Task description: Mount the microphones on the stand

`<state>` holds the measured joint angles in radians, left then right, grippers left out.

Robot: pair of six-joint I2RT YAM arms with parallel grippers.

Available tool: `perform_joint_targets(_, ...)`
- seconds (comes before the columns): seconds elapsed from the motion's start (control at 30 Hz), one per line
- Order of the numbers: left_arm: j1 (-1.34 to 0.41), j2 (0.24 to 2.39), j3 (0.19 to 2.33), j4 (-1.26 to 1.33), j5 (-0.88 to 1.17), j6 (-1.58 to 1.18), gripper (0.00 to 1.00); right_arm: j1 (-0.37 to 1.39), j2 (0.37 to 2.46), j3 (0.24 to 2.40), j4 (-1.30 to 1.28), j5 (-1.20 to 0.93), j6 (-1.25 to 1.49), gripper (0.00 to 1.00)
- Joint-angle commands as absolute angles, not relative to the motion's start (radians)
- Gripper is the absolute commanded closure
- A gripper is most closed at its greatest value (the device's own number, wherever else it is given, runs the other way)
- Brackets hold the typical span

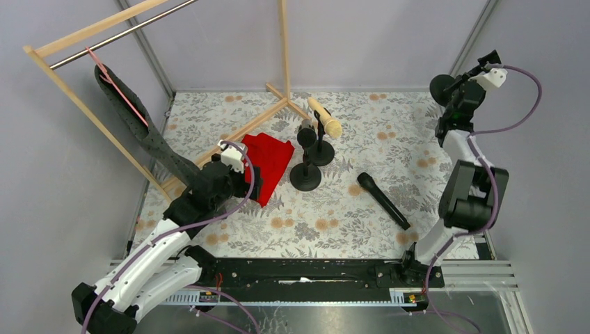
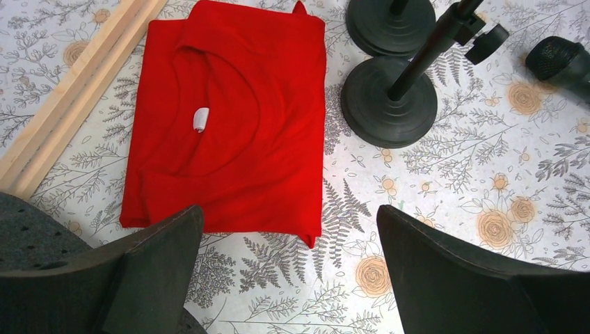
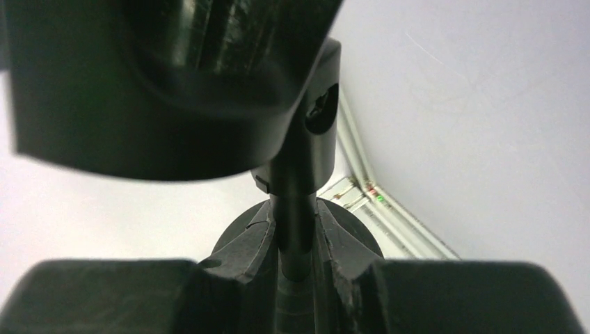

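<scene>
Roughly two thirds looks done. The right gripper (image 3: 298, 257) pinches the pole of a desk stand (image 1: 442, 87) hoisted at the far right, the left gripper (image 2: 289, 217) hangs spread above the red shirt (image 2: 229, 118), and two more stands (image 1: 306, 175) sit mid-table. The far one appears to cradle the cream-beige microphone (image 1: 324, 116); a black microphone (image 1: 383, 200) lies unmounted on the table (image 1: 334, 223) to the right, and a third microphone, also black, sits on the nearer mid-table stand.

The table (image 1: 334, 209) is lit brightly and evenly from above, and only soft, faint shadows are cast around the stand bases (image 2: 388, 104). In the right wrist view the stand pole (image 3: 296, 209) is seen dark and blurred against a pale, evenly lit wall (image 3: 487, 83)
</scene>
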<state>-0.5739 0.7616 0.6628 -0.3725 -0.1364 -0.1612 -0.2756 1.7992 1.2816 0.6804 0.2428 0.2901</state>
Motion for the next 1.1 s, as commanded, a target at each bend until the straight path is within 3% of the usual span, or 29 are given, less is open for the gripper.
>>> perform_joint_targets(0.0,-0.569,0.722,0.683,-0.338,-0.120,-0.160,0.01,-0.217,1.534,1.166,0.684,0.235,0.389,1.00)
perform_joint_targets(0.3,-0.569,0.685,0.664,-0.232,-0.098,-0.249,0.01,-0.036,1.121,0.941,0.394,0.080,0.377,1.00)
perform_joint_targets(0.67,-0.570,0.587,0.580,-0.141,-0.103,-0.359,0.01,0.331,0.783,0.726,0.169,0.007,0.305,1.00)
perform_joint_targets(1.07,-0.569,0.557,0.571,-0.153,-0.134,-0.359,0.01,0.648,0.656,0.456,0.324,-0.277,0.201,1.00)
